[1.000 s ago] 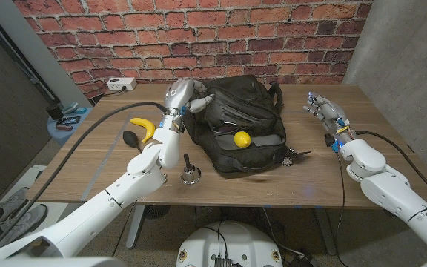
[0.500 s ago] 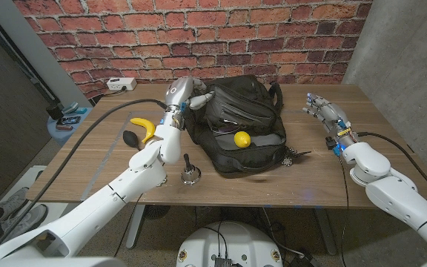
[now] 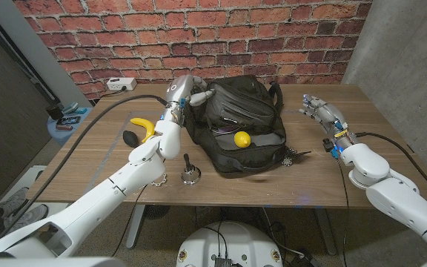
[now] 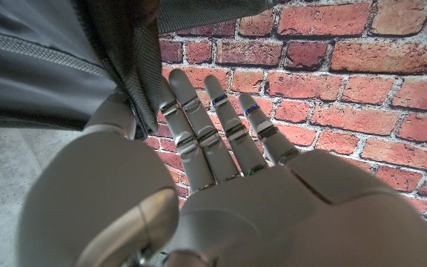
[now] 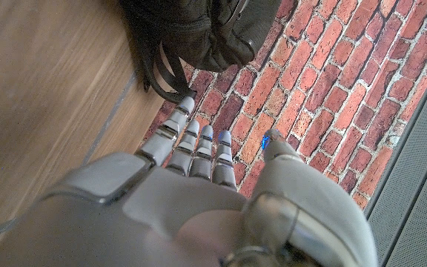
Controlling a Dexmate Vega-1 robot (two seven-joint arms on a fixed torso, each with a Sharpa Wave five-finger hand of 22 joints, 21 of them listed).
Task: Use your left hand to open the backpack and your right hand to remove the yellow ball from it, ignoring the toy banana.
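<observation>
Backpack (image 3: pixel 241 130) flap held up by gripping left hand (image 3: pixel 187 93); right hand (image 3: pixel 321 113) spread, empty

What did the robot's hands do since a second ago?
The left hand kept the backpack flap it pinches at about the same height. The right hand shifted slightly toward the backpack, open. The yellow ball, toy banana and the backpack's base stayed put.

White glossy arms, silver-grey hands (image 3: pixel 185 90), black cables.
</observation>
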